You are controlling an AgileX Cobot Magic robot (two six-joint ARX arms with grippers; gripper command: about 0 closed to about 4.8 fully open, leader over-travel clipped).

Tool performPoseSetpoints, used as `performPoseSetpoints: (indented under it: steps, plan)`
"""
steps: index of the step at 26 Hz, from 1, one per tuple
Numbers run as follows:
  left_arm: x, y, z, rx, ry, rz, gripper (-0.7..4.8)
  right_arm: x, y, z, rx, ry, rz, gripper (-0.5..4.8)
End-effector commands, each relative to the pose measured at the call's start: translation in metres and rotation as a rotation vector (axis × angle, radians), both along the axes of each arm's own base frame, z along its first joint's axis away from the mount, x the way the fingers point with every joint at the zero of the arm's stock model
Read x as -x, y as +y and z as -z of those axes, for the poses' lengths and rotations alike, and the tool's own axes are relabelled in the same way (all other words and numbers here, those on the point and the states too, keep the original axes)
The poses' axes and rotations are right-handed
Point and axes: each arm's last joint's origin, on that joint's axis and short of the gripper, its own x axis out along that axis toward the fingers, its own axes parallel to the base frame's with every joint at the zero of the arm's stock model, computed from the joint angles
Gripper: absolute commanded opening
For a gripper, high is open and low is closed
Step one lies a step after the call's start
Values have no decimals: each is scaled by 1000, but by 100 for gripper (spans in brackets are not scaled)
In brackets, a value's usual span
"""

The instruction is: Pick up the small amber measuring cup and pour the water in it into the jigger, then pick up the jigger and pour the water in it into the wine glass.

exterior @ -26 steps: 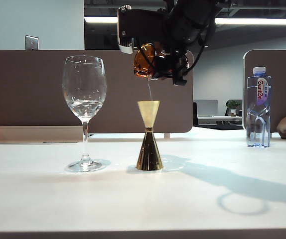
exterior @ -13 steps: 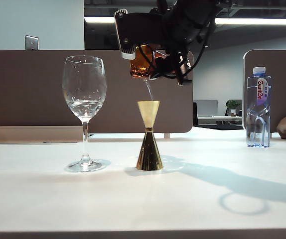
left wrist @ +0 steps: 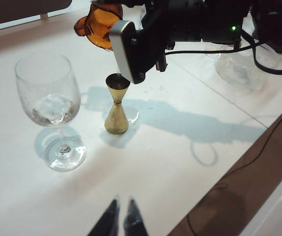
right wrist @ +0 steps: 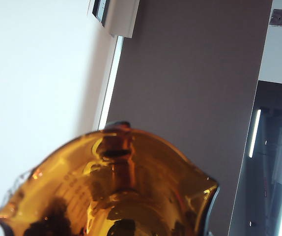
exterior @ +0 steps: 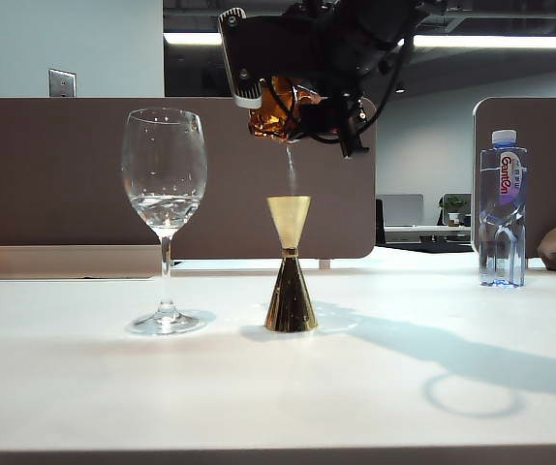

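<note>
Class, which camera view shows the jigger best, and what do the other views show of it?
The exterior view: the jigger stands in full side profile on the table, a thin stream of water above it. The left wrist view shows it from above, its rim partly behind the right arm's camera. The right wrist view shows none of it.

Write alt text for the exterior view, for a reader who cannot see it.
The right pincer holds the small amber measuring cup tipped above the gold jigger, and a thin stream of water falls into the jigger's top cone. A wine glass with a little water stands left of the jigger on the white table; a water bottle stands far right.
</note>
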Motion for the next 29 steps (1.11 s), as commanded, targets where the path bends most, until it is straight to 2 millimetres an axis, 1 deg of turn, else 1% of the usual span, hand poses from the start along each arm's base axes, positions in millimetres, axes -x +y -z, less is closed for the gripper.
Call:
performPoseSetpoints:
  steps: [1,12,14,18,21,24,26,29]
  plan:
    - [0,0,-2,8,-14,5,26,0,0,-6,-22,-32,-4,-6]
    - [0,0,-2,8,-14,5,26,0,0,-5,-19,-25,-3,-6]
    - [0,0,-2,8,-14,5,26,0,0,-5,-56,-2,14,-6]
    - [0,0,-2,8,-14,5,26,-2,-4,-5,-268,94,167,-6]
    - [0,0,-2,8,-14,5,26,-7,-13,-4,-522,203,302,-6]
    - [0,0,-2,8,-14,5,26,-10,-23,-1,-771,321,396,-6]
    - [0,0,-2,8,-14,5,26,-11,-31,6,-932,384,470,-6]
    - [0,0,-2,8,-14,5,26,-11,-47,26,-1144,484,577,-6]
